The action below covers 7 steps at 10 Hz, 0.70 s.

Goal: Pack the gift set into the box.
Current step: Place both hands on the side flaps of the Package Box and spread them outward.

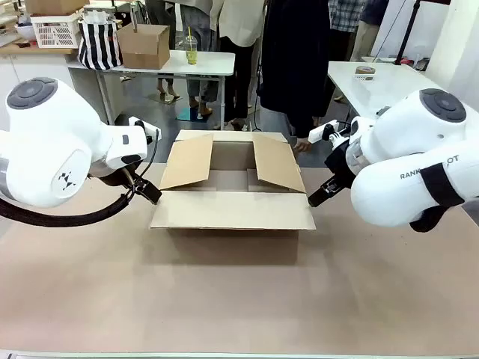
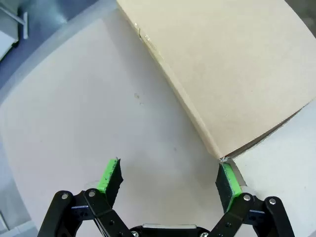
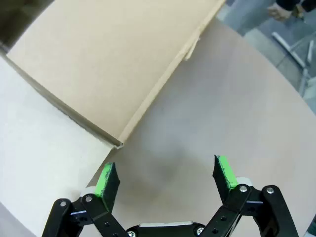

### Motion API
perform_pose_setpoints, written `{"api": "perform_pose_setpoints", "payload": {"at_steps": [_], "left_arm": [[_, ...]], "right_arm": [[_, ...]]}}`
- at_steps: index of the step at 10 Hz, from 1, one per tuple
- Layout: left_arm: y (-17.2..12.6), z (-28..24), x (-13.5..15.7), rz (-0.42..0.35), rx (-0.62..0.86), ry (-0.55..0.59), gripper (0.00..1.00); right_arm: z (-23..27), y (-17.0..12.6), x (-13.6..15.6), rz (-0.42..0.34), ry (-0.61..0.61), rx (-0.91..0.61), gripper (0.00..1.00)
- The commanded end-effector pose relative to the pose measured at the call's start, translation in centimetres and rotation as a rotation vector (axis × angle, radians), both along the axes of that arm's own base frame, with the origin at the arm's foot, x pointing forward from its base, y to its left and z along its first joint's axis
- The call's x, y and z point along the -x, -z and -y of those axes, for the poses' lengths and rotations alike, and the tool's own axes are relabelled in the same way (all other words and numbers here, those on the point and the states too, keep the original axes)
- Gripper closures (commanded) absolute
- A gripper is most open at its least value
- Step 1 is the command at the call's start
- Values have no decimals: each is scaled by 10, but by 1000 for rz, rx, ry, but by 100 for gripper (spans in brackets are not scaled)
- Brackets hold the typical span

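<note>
The box (image 1: 232, 211) stands in the middle of the table, a wide low brown carton with its top flaps spread open and no contents showing inside. My left gripper (image 1: 148, 192) hangs open at its front-left corner; in the left wrist view (image 2: 170, 180) one green pad (image 2: 228, 180) sits right under the tip of a box flap (image 2: 227, 74). Open as well, my right gripper (image 1: 318, 197) is at the front-right corner, and the right wrist view (image 3: 165, 177) puts its fingers just off a flap (image 3: 108, 64). The gift set is out of view.
A person (image 1: 292, 60) stands at the table's far side behind the box. Farther back are white tables with a smaller cardboard box (image 1: 144, 45), a cup (image 1: 191, 51) and a tape roll (image 1: 365, 72). Bare tabletop (image 1: 239, 299) stretches in front of the box.
</note>
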<state>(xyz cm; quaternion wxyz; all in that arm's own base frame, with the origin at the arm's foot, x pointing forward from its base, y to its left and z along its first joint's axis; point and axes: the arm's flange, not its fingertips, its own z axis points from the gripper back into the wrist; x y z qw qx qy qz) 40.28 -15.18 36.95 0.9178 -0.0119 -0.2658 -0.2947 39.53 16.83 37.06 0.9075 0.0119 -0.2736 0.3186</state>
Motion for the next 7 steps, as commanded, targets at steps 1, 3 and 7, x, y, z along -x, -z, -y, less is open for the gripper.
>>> {"api": "perform_pose_setpoints", "payload": {"at_steps": [1,3,7], "left_arm": [[-1,0,0,4,2,0,0],[-1,0,0,4,2,0,0],[-1,0,0,4,2,0,0]], "right_arm": [[0,0,0,1,0,0,0],[0,0,0,1,0,0,0],[0,0,0,1,0,0,0]]}}
